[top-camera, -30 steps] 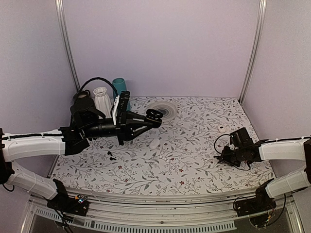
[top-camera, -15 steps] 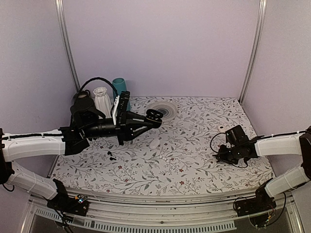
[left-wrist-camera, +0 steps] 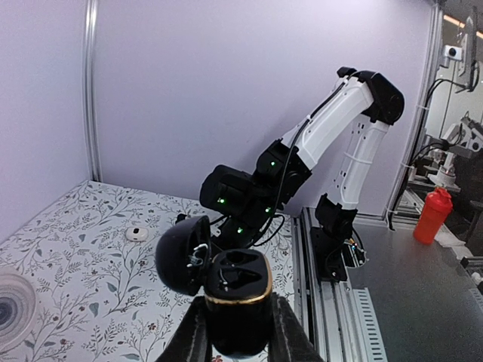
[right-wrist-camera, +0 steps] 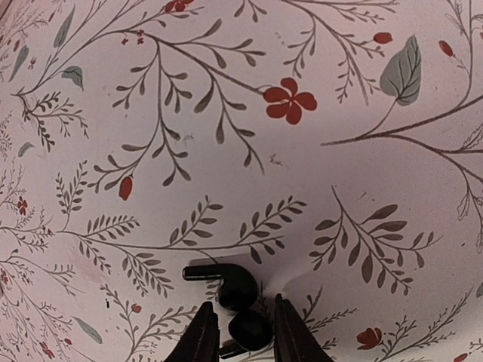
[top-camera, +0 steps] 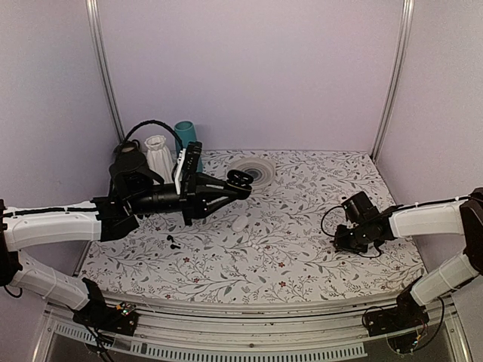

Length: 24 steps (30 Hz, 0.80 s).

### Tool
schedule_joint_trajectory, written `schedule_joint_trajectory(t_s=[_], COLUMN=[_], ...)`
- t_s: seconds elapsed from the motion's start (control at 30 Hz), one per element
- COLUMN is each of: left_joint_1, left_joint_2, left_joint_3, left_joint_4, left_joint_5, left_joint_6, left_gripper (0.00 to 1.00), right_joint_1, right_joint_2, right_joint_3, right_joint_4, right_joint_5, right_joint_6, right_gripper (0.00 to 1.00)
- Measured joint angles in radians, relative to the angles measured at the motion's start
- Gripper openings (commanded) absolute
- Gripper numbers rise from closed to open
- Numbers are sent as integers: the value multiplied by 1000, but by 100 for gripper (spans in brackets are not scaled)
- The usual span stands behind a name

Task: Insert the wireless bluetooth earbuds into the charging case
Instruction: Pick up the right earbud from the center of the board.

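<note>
step in hand: pick-up of a bud by the right arm. the case wells look empty, so the task appears to be at an early stage.
right gripper (right-wrist-camera: 240, 332): low on the floral cloth (top-camera: 302, 264), well nearer than the ribbed dish (top-camera: 253, 172) and off to its right-arm side. the fingers stand a narrow gap apart with a bud between them. whether they press on it cannot be told.
black earbuds (right-wrist-camera: 230, 285): two, touching each other on the cloth. the round one sits between the right fingers, the stemmed one just beyond the tips.
loose black bits (top-camera: 172, 241): nearer than the dish, on its left-arm side. probably more buds, but too small to tell.
white case (top-camera: 240, 224): on the cloth, just nearer than the dish.
left gripper (left-wrist-camera: 235, 320): clamped on the lower body of the black charging case (left-wrist-camera: 238, 290), held in the air just beside the dish.
lid (left-wrist-camera: 181, 256): swung open, mouth turned toward the right arm.
next move calls for: a square grip on one bud only, a lift clear of its twin, then stem-to-well alignment at the held case.
</note>
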Motion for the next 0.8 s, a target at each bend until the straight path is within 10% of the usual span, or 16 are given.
schedule_joint_trajectory(t_s=[0.8], left_joint_1=[0], left_joint_2=[0], left_joint_3=[0], left_joint_4=[-7], left_joint_5=[1], left_joint_6=[0], left_gripper=[0], right_joint_1=[86], right_joint_2=[136], right_joint_3=[157], right_joint_4=[-169], right_joint_5=[128], right_joint_6=[-27], right_gripper=[25])
